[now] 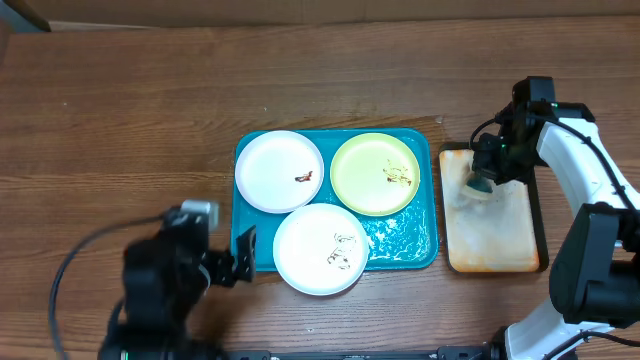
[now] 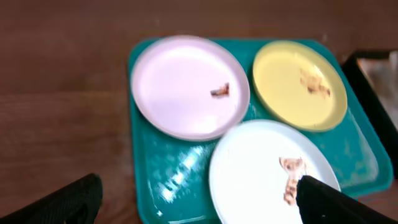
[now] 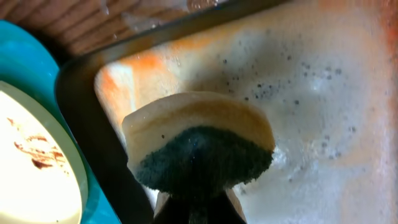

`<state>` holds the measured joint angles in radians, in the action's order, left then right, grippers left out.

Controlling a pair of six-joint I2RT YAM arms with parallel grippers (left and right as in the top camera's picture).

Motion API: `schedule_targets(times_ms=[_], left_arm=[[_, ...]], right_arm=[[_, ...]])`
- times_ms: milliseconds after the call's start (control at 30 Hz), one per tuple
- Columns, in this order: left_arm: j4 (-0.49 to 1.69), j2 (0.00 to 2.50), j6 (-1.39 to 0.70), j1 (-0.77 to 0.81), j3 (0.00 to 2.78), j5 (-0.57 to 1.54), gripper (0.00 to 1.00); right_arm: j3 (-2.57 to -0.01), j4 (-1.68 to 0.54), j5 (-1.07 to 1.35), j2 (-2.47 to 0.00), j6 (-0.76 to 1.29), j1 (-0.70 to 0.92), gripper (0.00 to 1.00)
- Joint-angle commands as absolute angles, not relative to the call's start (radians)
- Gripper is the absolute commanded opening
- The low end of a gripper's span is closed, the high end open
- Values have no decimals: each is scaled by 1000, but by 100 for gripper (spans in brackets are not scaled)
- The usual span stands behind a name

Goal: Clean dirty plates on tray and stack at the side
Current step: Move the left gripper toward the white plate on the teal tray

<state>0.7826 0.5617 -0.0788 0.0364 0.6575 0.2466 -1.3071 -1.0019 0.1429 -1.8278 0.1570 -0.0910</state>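
Observation:
Three smeared plates lie on the teal tray (image 1: pixel 420 245): a white one (image 1: pixel 279 171) at the back left, a yellow-green one (image 1: pixel 375 173) at the back right, a white one (image 1: pixel 320 249) at the front. My left gripper (image 1: pixel 240 262) is open at the tray's front left edge; its view shows the tray (image 2: pixel 180 168) and the plates (image 2: pixel 186 87) (image 2: pixel 298 84) (image 2: pixel 261 174) between its jaws (image 2: pixel 199 205). My right gripper (image 1: pixel 483 178) is shut on a sponge (image 3: pixel 199 146), cream with a dark green scrub face, over the small soapy tray (image 3: pixel 329 93).
The black-rimmed small tray (image 1: pixel 492 245) with orange-stained foam stands right of the teal tray. The yellow-green plate's edge (image 3: pixel 31 168) shows at the left of the right wrist view. Brown wooden table (image 1: pixel 120 120) all round.

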Motion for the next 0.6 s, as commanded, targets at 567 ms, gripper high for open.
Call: schedule_targets(times_ms=[567], left_arm=[[643, 1111, -167, 33, 682, 626, 100]], right_arm=[[-1081, -842, 152, -1801, 218, -91, 4]])
